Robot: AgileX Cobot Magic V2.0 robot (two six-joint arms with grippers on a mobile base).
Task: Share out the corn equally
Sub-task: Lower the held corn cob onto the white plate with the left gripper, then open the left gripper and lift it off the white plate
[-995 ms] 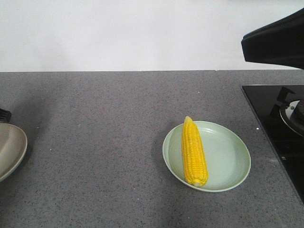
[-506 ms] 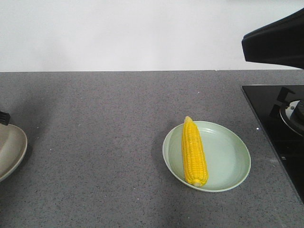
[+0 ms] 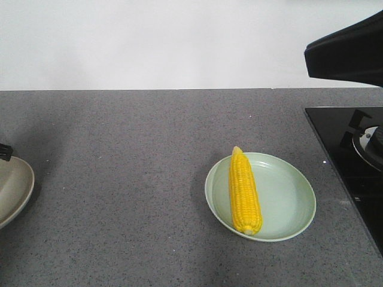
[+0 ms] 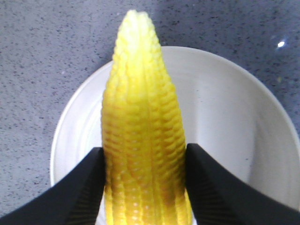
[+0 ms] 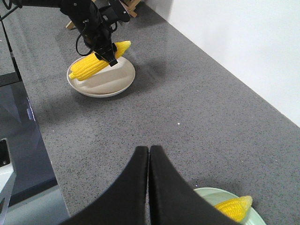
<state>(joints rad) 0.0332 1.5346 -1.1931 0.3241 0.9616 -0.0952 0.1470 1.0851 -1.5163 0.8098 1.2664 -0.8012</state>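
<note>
You find no readable text, label, brand, number or sign in any of the three views.

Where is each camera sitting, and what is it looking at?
Front view: faces the counter and wall, seeing the corn on the green plate; little of the robot.
Left wrist view: looks down past the left gripper, jaws clamped on a second cob above the white plate.
Right wrist view: looks across the counter past the shut right gripper.
Front and right wrist views share the green plate.
</note>
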